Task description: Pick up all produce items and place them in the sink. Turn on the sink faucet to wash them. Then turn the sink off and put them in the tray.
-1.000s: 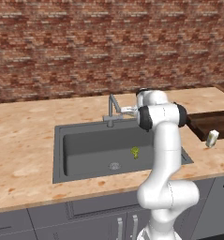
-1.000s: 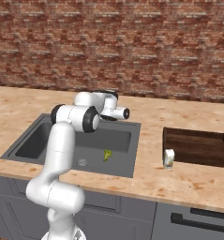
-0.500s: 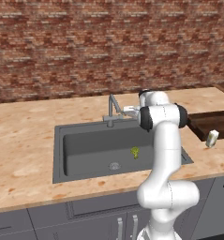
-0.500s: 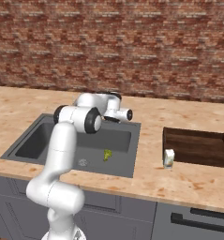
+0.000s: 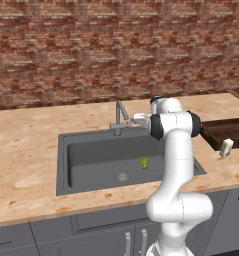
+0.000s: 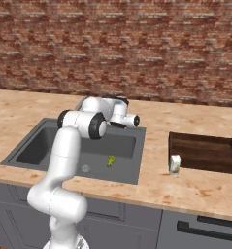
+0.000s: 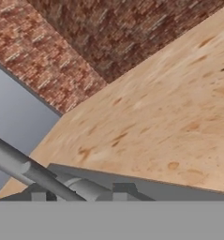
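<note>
Left base view: tiny green broccoli floret [image 5: 143,162] down in dark grey recessed sink [image 5: 91,155], hand [image 5: 136,119] beside slim grey metal faucet [image 5: 120,115], grip unreadable; next, likely nudging its lever.

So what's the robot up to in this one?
The arm is reaching across the back of the sink, with its claw up by the faucet. It carries nothing. A broccoli floret already lies on the basin floor near the drain. The tray sits on the counter right of the sink, with a small cream carton in front of it. No water shows.
</note>
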Controlling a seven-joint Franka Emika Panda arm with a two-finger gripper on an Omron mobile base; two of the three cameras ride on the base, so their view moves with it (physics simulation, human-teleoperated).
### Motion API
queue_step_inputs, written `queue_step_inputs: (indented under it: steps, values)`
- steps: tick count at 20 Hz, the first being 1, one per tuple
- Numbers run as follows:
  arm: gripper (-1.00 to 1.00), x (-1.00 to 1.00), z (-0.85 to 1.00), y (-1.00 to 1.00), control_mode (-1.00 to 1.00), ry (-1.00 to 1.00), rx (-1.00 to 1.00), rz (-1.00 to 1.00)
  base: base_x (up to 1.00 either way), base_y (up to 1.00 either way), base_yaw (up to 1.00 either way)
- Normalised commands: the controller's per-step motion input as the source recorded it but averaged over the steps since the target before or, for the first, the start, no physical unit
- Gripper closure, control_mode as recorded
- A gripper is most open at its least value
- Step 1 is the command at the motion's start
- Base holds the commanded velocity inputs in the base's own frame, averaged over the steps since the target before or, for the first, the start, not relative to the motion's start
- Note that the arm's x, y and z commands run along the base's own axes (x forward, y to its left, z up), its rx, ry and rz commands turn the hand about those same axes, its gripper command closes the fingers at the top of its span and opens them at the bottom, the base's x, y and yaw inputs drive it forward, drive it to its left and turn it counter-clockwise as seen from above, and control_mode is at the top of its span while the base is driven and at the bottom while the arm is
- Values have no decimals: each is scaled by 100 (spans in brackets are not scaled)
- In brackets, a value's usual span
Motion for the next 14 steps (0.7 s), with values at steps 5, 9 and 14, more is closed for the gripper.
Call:
queue_step_inputs:
  steps: [5, 9, 14]
  values:
    - [100, 1, 0, -5, -100, 0, 0, 0, 0, 0, 0]
    - [100, 0, 0, 0, -100, 0, 0, 0, 0, 0, 0]
    - [100, 0, 1, 1, -100, -3, -1, 0, 0, 0, 0]
